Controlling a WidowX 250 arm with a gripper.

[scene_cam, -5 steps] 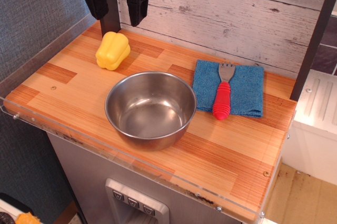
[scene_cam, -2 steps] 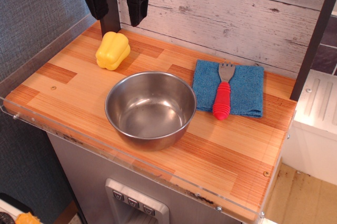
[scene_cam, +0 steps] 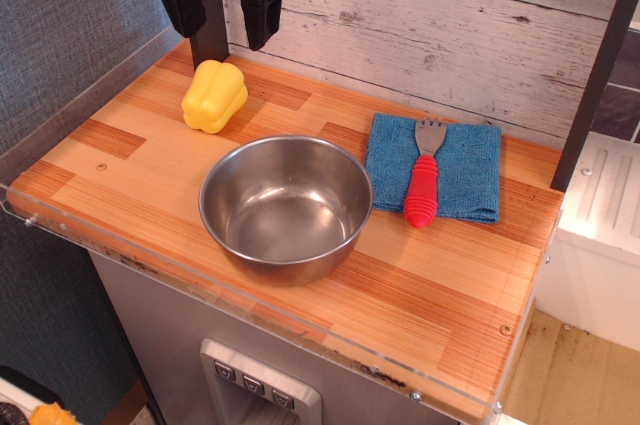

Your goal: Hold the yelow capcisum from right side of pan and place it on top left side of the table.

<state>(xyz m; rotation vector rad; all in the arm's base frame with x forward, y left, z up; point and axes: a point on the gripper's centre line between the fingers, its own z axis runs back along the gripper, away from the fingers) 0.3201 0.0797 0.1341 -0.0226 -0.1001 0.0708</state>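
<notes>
gripper (scene_cam: 222, 7): cut off by the top edge above its two black fingers; the arm that carries it is out of frame.
yelow capcisum (scene_cam: 214, 95): the stem is not visible, and the far side facing the gripper is hidden by its own body.
table (scene_cam: 130, 160): the near right corner is cropped by the bottom edge; a strip behind the pan is masked by the pan's rim.
pan (scene_cam: 286, 205): its base and its contact with the table are hidden by its own wall.
blue cloth (scene_cam: 470, 170): the middle is covered by the fork, right of the pan.
fork (scene_cam: 424, 177): the tines are too small to count.
yellow object (scene_cam: 50, 415): at the bottom-left corner below the table, mostly cut off and unidentifiable.
</notes>
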